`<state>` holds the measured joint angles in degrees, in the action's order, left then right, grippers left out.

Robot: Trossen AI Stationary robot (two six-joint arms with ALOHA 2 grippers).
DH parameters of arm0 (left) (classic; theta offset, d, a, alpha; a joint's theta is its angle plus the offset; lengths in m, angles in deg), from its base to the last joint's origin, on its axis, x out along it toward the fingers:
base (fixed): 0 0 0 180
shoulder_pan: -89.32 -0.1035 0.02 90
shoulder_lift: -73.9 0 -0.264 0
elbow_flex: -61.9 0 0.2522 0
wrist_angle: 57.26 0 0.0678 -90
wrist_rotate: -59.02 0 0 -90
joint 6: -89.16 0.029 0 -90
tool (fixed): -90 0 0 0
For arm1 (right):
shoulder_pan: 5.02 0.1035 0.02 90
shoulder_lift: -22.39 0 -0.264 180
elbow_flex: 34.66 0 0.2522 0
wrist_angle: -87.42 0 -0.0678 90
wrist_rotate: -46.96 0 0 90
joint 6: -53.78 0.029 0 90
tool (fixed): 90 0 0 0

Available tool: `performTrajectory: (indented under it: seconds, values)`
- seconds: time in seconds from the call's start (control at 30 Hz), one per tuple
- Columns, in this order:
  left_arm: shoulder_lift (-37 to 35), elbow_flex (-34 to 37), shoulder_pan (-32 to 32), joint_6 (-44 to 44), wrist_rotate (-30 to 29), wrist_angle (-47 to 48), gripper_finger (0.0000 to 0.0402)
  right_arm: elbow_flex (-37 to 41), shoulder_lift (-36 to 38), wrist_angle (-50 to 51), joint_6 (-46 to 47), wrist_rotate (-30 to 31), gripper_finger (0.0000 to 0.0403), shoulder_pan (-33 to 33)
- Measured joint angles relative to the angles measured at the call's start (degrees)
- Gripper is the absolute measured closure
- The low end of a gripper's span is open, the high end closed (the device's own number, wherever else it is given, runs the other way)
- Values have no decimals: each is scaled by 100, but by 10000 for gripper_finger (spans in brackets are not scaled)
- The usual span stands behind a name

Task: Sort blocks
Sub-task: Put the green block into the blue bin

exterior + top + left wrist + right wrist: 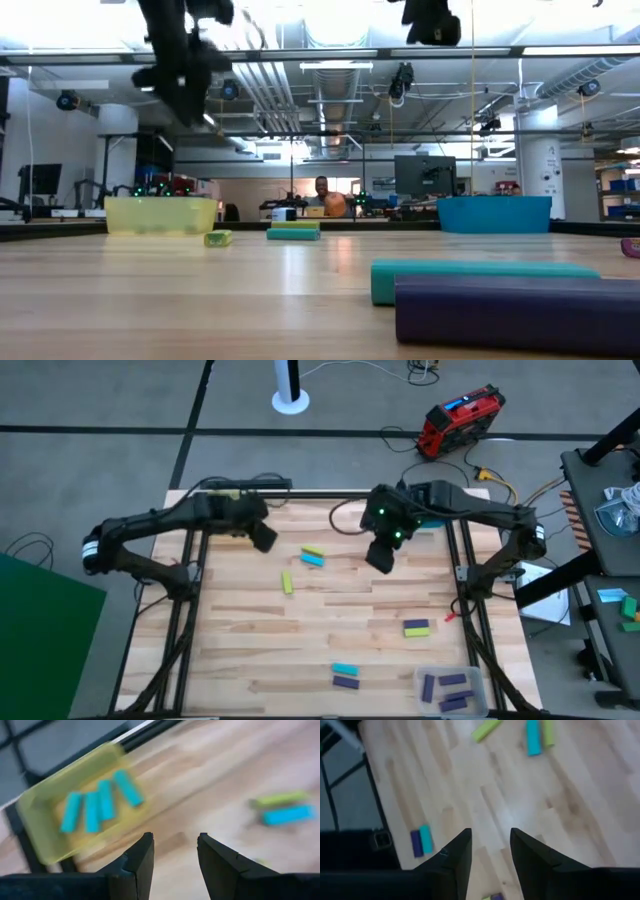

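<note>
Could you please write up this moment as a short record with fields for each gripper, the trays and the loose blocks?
left gripper: open, empty, raised near the table's far left
right gripper: open, empty, raised over the far middle
yellow tray: four cyan blocks
clear tray: four purple blocks
loose blocks: yellow-green and cyan pair; yellow-green block; yellow-green and purple pair; cyan and purple pair

One camera looks straight down on the worktop (330,610); one sits low, level with it; two ride the wrists — all share the wood.
</note>
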<state>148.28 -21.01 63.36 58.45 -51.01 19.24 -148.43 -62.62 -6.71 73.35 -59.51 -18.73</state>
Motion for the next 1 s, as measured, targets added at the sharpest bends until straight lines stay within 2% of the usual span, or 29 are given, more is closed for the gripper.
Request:
performTrajectory:
  seconds: [0.17,0.33,0.53,0.77,0.9,1.0]
  values:
    - [-189,-139,1023,121,-25,-251,272,0,-64,0,-129,1,289,487]
    - [-268,-249,1552,400,-33,-494,272,0,-100,-23,-262,2,303,862]
    - [-360,-162,1742,649,48,-621,272,89,-186,-52,46,41,323,1582]
    - [-426,-9,1819,932,204,-610,274,603,-224,-91,767,785,353,2725]
    - [-426,-18,1856,1090,484,-660,274,865,-224,-92,1265,963,368,3178]
    - [-426,-18,1913,1313,770,-704,274,1016,-224,-148,1311,1162,375,3437]
